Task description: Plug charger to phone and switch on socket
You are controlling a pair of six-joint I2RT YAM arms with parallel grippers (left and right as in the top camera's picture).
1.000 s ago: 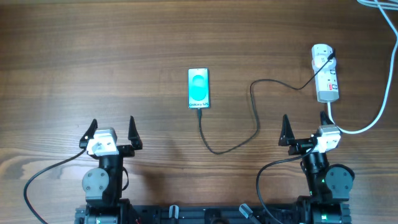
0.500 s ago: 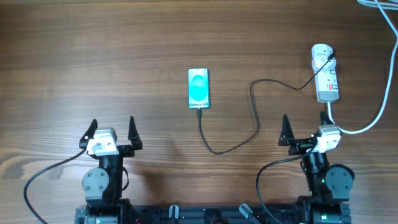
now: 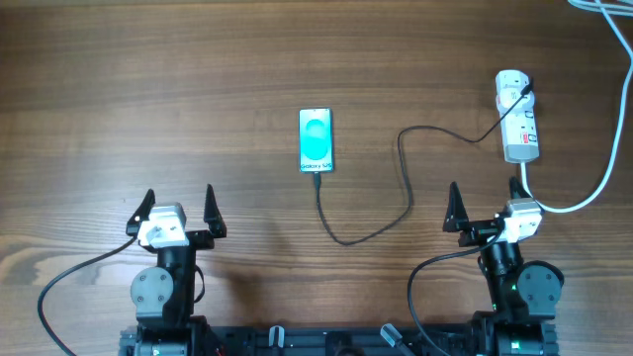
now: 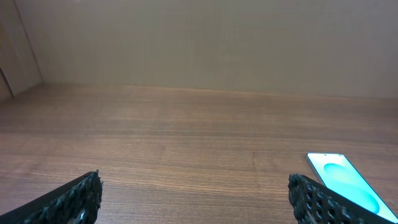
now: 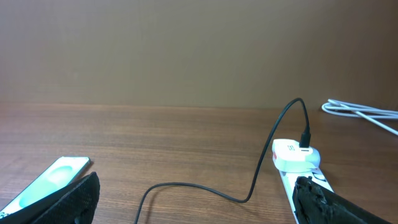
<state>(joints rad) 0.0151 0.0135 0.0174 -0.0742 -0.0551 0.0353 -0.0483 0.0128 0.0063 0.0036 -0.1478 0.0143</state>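
Tabletop (image 3: 148, 79): phone (image 3: 316, 140) well fwd of fingers (image 3: 211, 206)

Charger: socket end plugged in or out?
In. The charger has its black plug seated in the socket, at its rounded end; overhead and right wrist agree.

We log the phone (image 3: 316, 140) mid-tabletop (image 3: 148, 89), with the socket (image 3: 518, 124) well apart to its right. The charger (image 3: 408, 188) loops from the phone's near edge to the socket's far end, plugged in there.
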